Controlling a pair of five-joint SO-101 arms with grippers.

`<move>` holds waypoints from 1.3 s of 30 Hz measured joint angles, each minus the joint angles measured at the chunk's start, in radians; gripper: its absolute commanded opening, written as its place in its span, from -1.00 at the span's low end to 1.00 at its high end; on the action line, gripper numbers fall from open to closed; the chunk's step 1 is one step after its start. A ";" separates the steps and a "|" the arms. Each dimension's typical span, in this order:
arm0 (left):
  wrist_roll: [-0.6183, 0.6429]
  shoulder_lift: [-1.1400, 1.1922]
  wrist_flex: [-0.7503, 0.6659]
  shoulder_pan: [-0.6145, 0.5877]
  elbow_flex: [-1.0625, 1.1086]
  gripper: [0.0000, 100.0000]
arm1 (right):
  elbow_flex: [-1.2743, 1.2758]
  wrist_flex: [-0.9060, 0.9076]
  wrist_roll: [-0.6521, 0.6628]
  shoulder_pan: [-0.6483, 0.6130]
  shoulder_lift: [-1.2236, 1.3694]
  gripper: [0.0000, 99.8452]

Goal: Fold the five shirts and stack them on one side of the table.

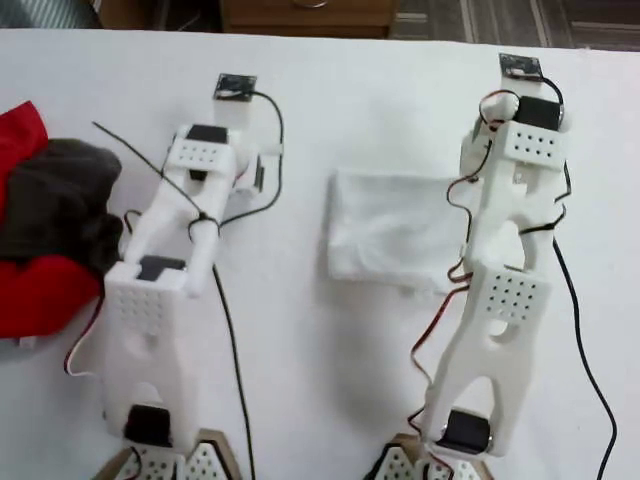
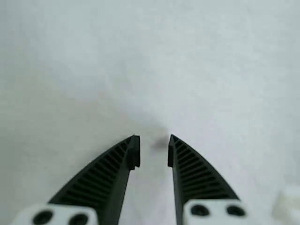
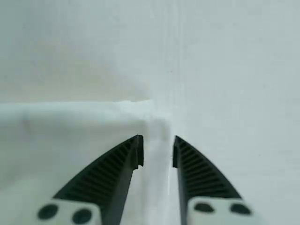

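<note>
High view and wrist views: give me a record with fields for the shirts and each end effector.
white shirt: folded, flat on the table
red shirt: crumpled at the table's left edge
grey shirt: crumpled on the red shirt
left end effector: open, over bare table
right end effector: open, at the white shirt's edge

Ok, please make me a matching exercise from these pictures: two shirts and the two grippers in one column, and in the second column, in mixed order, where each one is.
Column one:
1. white shirt
2. dark grey shirt
3. left gripper
4. right gripper

Column two:
A. open above bare table
B. lying on the red shirt at the table's side
C. open at the white shirt's edge
D. folded flat, partly under an arm

Pairs: 1-D, 2-B, 3-A, 4-C.
</note>
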 measured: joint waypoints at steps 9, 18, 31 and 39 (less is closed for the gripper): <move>0.000 0.000 0.000 0.002 0.000 -0.74 | -0.144 0.002 0.000 0.012 -0.003 -0.93; 0.000 0.000 0.000 0.002 0.000 -0.74 | -0.057 -0.005 0.000 -0.037 0.058 -0.96; 0.000 0.000 0.000 0.002 0.000 -0.74 | -0.130 0.002 0.000 -0.032 0.149 -0.96; 0.000 0.000 0.000 0.000 0.000 -0.74 | -0.104 0.066 0.000 -0.141 -0.032 -0.96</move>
